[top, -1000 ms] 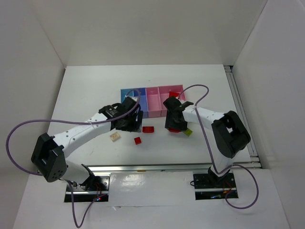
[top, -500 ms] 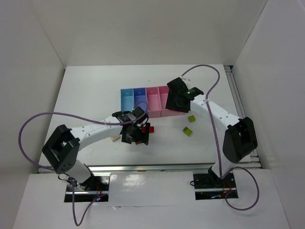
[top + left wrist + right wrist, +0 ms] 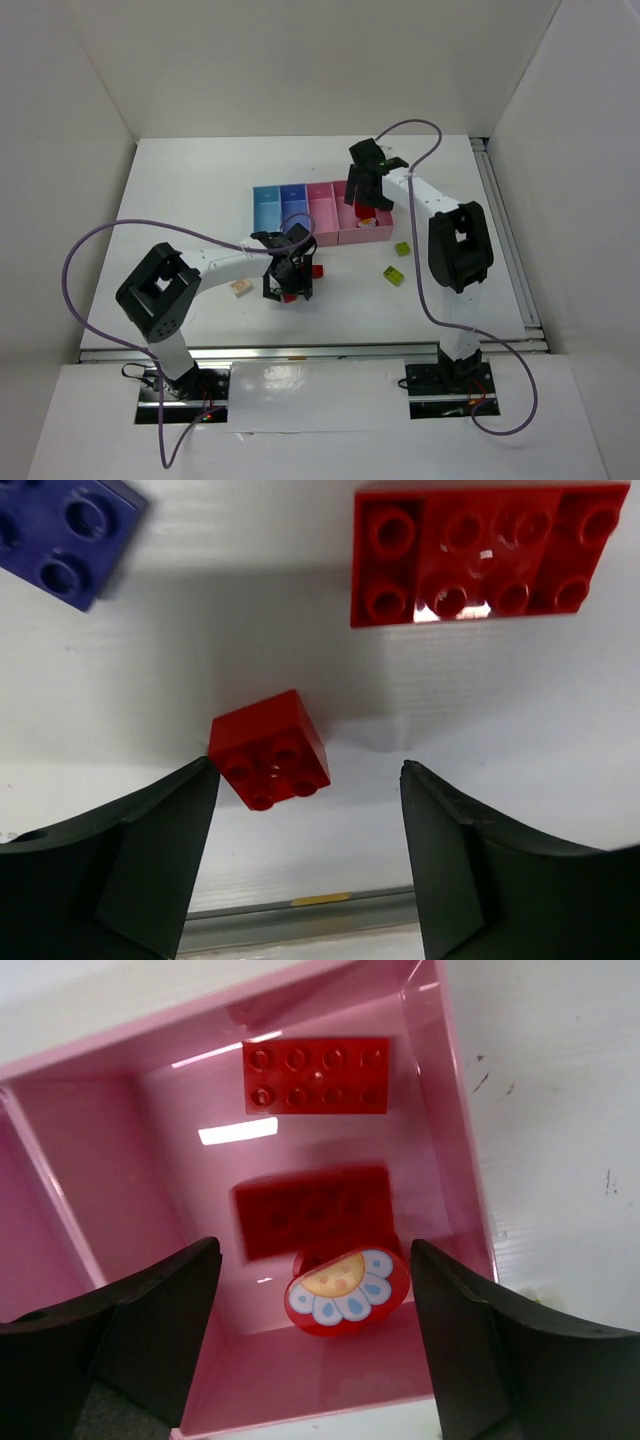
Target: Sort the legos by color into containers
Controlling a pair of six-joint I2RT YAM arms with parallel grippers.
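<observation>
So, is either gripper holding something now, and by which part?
Nothing is held. Left gripper open over small red brick; right gripper open over wide pink bin.

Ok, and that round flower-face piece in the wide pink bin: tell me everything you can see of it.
The flower-face piece is a rounded, glossy red plastic block, its top printed with a yellow-orange face ringed by white, blue-edged petals. It lies face up on the floor of the wide pink bin, toward the bottom of the right wrist view, below a blurred red brick; whether they touch is unclear. The open right gripper hangs over it, fingers either side, not gripping.
</observation>
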